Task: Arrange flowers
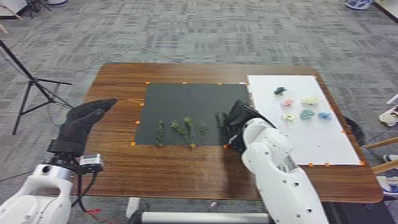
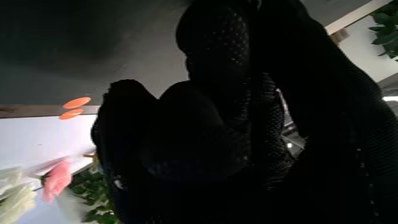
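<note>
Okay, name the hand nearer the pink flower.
Right: the right hand is a little left of the pink flower; the left hand is far left, past the dark mat.

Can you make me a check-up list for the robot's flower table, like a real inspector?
Surface: brown table with a dark mat and white sheet
Job's things: green sprigs on the mat; colorful flowers on the sheet
Clutter: small orange marks along the edges
Grippers: left robot hand open, at the table's left; right robot hand by the mat's right edge
Cables: black ones near the left wrist
Surroundings: gray carpet, black tripod
</note>
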Controlling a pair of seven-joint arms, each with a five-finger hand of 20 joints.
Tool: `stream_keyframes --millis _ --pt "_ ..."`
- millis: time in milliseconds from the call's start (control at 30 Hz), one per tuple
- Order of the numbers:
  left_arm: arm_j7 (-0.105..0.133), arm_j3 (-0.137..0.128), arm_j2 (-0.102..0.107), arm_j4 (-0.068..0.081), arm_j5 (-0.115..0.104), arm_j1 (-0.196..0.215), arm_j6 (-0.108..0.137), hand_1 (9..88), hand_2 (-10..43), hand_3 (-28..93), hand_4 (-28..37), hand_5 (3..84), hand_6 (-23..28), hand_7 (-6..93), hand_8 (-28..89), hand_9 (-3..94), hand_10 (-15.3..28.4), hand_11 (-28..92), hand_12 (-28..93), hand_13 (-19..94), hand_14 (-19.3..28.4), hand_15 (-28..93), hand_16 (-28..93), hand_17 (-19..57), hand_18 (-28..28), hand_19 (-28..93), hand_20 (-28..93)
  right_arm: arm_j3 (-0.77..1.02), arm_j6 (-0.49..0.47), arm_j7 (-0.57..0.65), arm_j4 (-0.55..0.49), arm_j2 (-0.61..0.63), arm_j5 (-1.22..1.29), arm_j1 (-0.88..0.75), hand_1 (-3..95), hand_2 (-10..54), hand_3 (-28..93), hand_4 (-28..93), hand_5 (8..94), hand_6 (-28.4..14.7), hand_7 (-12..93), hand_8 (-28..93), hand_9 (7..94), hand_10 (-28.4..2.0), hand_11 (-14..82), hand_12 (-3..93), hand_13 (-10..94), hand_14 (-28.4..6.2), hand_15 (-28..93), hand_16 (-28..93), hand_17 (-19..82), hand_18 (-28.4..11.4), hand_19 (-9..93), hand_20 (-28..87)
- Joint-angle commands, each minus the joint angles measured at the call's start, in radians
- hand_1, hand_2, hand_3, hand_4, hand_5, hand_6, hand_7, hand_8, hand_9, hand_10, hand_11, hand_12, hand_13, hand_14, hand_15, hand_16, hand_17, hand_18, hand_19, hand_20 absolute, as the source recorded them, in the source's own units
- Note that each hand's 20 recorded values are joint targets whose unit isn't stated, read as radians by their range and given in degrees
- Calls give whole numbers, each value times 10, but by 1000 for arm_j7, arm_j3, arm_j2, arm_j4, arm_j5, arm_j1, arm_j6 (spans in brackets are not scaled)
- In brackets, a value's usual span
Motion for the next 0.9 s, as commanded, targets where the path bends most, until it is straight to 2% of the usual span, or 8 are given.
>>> stream_keyframes --millis 33,167,533,900 --pt "-5 -3 -6 -8 -4 10 -11 246 -95 672 -231 459 23 175 -76 369 109 143 133 279 129 70 35 -10 99 0 141 -10 -14 -1 13 -9 2 -26 541 -76 614 -69 832 -33 292 287 937 -113 435 224 937 -15 687 211 775 -93 932 559" --pt "-7 -5 -5 -9 -6 12 -10 245 -95 673 -231 459 23 174 -76 369 109 143 132 279 129 70 35 -10 99 0 141 -1 -12 -1 11 -8 11 -29 525 -77 618 -59 832 -36 289 283 937 -112 429 226 937 -14 682 214 774 -90 932 552" --pt "-10 -4 -5 -8 -4 6 -14 247 -95 673 -231 458 22 174 -75 369 109 143 132 280 129 70 35 -10 100 0 141 3 -7 -4 10 -9 24 -29 395 -59 657 -39 825 -40 295 201 937 -117 408 231 937 -18 670 218 771 -88 932 538" --pt "-14 -3 -4 -7 -4 4 -19 248 -95 672 -231 458 24 174 -76 369 110 142 133 279 130 70 35 -11 100 0 141 7 3 -3 9 -4 29 -34 370 -53 666 -39 825 -42 312 117 937 -119 406 231 937 -19 667 217 768 -89 932 534"
